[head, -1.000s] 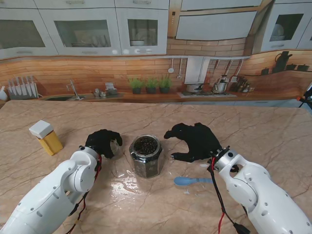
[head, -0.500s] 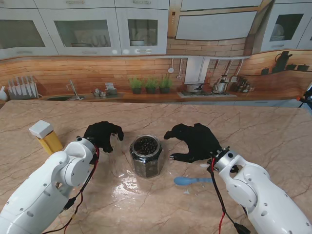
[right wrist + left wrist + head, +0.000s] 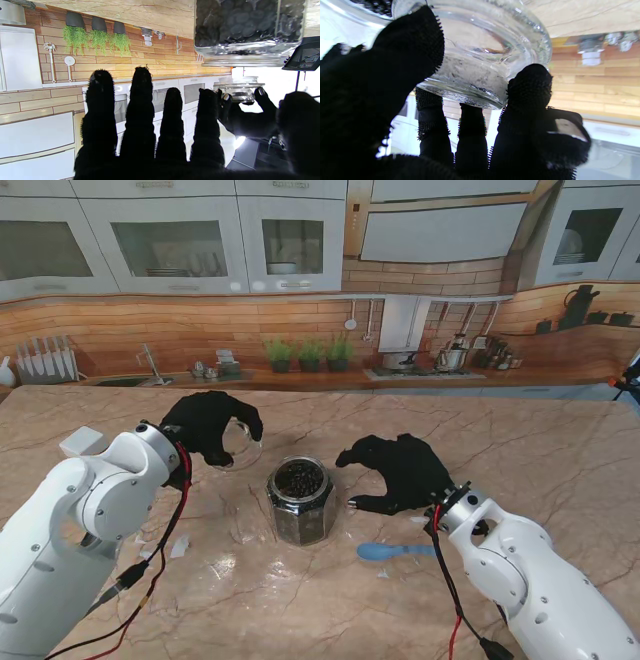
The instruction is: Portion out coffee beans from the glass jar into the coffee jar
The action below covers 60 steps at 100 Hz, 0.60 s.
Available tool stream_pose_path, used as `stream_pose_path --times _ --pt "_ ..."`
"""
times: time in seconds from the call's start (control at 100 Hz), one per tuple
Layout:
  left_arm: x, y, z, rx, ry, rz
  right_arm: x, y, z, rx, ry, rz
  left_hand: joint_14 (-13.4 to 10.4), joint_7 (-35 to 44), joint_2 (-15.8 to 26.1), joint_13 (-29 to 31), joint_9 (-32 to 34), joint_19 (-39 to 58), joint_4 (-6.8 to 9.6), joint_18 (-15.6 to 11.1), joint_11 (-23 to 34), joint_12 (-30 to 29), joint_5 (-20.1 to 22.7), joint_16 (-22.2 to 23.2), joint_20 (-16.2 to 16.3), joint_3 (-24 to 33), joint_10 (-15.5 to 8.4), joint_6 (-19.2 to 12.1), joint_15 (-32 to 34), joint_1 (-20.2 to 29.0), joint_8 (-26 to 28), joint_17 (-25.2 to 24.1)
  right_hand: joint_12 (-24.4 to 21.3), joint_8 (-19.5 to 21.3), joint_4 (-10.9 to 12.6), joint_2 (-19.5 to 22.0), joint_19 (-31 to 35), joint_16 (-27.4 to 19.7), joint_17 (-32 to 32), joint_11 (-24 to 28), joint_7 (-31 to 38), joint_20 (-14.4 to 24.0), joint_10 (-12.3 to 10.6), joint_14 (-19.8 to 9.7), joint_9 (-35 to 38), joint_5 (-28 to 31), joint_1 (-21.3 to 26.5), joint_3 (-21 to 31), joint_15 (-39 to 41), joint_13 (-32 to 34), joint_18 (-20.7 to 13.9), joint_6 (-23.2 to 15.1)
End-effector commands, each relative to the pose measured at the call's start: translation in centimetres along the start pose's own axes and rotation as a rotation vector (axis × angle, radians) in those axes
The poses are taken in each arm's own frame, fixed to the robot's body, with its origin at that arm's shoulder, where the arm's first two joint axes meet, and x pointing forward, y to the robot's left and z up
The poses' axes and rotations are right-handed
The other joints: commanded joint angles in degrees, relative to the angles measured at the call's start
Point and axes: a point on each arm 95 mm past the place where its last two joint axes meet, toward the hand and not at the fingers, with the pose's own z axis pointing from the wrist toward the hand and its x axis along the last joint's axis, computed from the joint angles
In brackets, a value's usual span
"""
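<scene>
My left hand's fingers (image 3: 472, 130) and thumb are curled round a clear glass lid (image 3: 480, 57); it is gripped at the rim and, as far as I can judge, lifted off the table (image 3: 520, 440). In the stand view the left hand (image 3: 205, 425) sits left of centre, just left of and beyond the glass jar (image 3: 300, 500). That jar stands open at the middle of the frame, full of dark coffee beans (image 3: 299, 477). To its right my right hand (image 3: 400, 468) hovers with its fingers spread and nothing in them, near the jar but not touching. A blue spoon (image 3: 385, 552) lies at lower right of centre, just nearer to me than that hand. I cannot pick out the coffee jar with any certainty; only a white-topped corner shows at the left, behind my arm.

Risks, as I judge them: the lid is smooth glass and could slip from the fingertips. The right hand could knock the full jar on closing in, spilling beans.
</scene>
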Motion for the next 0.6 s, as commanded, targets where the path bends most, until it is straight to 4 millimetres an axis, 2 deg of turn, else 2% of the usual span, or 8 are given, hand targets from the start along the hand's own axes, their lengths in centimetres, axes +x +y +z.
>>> stream_pose_path --times 0.0,0.16,0.35,0.36,0.4,0.41,0.45,0.59 --pt "1.3 -1.2 -0.3 0.028 0.046 0.007 0.3 -0.1 -0.1 -0.003 0.002 0.003 -10.25 28.38 3.15 2.35 18.19 3.82 6.03 -14.38 8.57 5.52 5.89 -0.35 0.69 8.74 0.94 8.21 3.91 8.66 3.68 -0.37 0.26 0.57 0.71 0.23 -0.35 0.45 0.03 0.37 0.48 -0.71 -0.56 -1.32 0.24 0.56 -2.33 0.47 0.37 0.48 -0.45 -0.85" --pt "3.4 -1.6 -0.6 0.021 0.11 -0.024 0.2 0.0 -0.4 -0.003 -0.013 -0.007 -10.37 28.48 3.48 2.34 18.05 3.85 6.1 -14.49 8.61 5.64 5.63 -0.24 0.65 8.63 0.95 8.22 3.88 8.62 3.79 -0.38 0.24 0.43 0.72 0.21 -0.37 0.45 -0.21 0.31 0.32 -0.76 -0.38 -1.07 0.08 0.2 -2.39 0.49 0.27 0.22 -0.19 -0.56" --pt "5.7 -1.0 -0.4 -0.004 0.159 -0.068 -0.4 0.2 -1.1 -0.011 -0.043 -0.026 -10.49 28.59 3.77 2.32 17.81 3.65 6.21 -14.72 8.63 5.79 5.39 -0.15 0.55 8.63 0.72 8.07 3.77 8.53 3.99 -0.41 0.22 0.35 0.73 0.03 -0.16 0.49 -0.15 0.25 0.28 -0.7 -0.41 -1.01 0.08 0.27 -2.34 0.6 0.32 0.27 -0.08 -0.56" --pt "5.8 -0.9 -0.4 -0.005 0.161 -0.07 -0.4 0.2 -1.2 -0.012 -0.044 -0.027 -10.42 28.59 3.81 2.32 17.79 3.62 6.26 -13.31 8.64 5.82 5.39 -0.12 0.58 8.6 0.82 8.15 3.72 8.62 4.02 -0.49 0.24 0.36 0.73 0.0 -0.15 0.49 -0.15 0.29 0.32 -0.7 -0.42 -1.11 0.2 0.37 -2.3 0.61 0.33 0.31 -0.07 -0.58" --pt "6.2 -0.8 -0.4 -0.011 0.167 -0.08 -0.5 0.3 -1.4 -0.015 -0.05 -0.03 -10.6 28.59 4.05 2.31 17.81 3.52 6.4 -14.46 8.66 5.84 5.33 -0.03 0.54 8.41 0.71 8.05 3.67 8.57 4.07 -0.38 0.24 0.35 0.71 0.04 -0.13 0.48 -0.15 0.28 0.31 -0.7 -0.45 -1.13 0.17 0.34 -2.31 0.6 0.31 0.25 -0.06 -0.66" --pt "6.3 -0.7 -0.3 -0.012 0.169 -0.082 -0.6 0.3 -1.4 -0.016 -0.052 -0.032 -10.46 28.59 3.86 2.32 17.82 3.61 6.41 -13.12 8.66 5.84 5.34 0.0 0.61 8.53 0.83 8.14 3.67 8.58 4.08 -0.49 0.24 0.35 0.7 0.01 -0.13 0.49 -0.15 0.27 0.31 -0.7 -0.47 -1.09 0.14 0.31 -2.33 0.57 0.34 0.31 -0.06 -0.58" --pt "6.7 -0.5 -0.3 -0.018 0.177 -0.093 -0.6 0.3 -1.6 -0.019 -0.057 -0.034 -10.52 28.59 3.72 2.33 17.81 3.59 6.26 -14.44 8.66 5.84 5.33 0.05 0.58 8.69 0.79 8.19 3.65 8.46 4.1 -0.38 0.25 0.35 0.7 -0.03 -0.12 0.5 -0.15 0.29 0.33 -0.7 -0.44 -1.08 0.16 0.36 -2.3 0.58 0.34 0.32 -0.06 -0.67" --pt "8.1 0.1 0.0 -0.042 0.2 -0.119 -0.8 0.5 -2.0 -0.025 -0.064 -0.042 -10.63 28.69 4.04 2.34 17.79 3.65 6.36 -14.81 8.72 5.91 5.25 0.09 0.58 8.59 0.63 8.07 3.68 8.47 4.18 -0.38 0.26 0.35 0.69 -0.02 -0.12 0.51 -0.18 0.31 0.37 -0.72 -0.46 -1.1 0.19 0.34 -2.27 0.58 0.35 0.35 -0.18 -0.55"
